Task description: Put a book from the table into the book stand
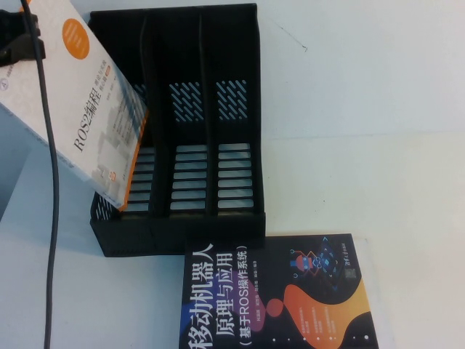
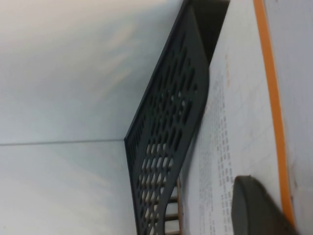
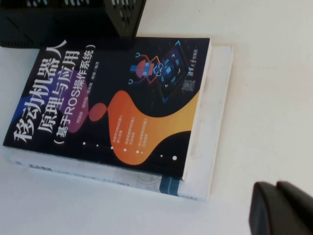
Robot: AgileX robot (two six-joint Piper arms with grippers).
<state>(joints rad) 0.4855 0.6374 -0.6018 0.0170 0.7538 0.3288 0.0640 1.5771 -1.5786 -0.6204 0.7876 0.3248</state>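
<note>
The black three-slot book stand (image 1: 182, 225) lies in the middle of the table. My left gripper (image 1: 24, 49), at the far left, is shut on a white and orange book (image 1: 94, 109). The book is tilted, with its lower corner inside the stand's leftmost slot. In the left wrist view one finger (image 2: 257, 208) presses on the book's cover (image 2: 244, 112) beside the stand's perforated side wall (image 2: 166, 147). My right gripper (image 3: 276, 208) is shut and empty above the bare table, to the right of the stacked books. It does not show in the high view.
A dark book with an orange shape and white Chinese title (image 1: 280, 294) lies at the table's front, on top of a larger white book (image 3: 215, 112). The stack sits just in front of the stand (image 3: 73, 19). A black cable (image 1: 52, 218) hangs down on the left.
</note>
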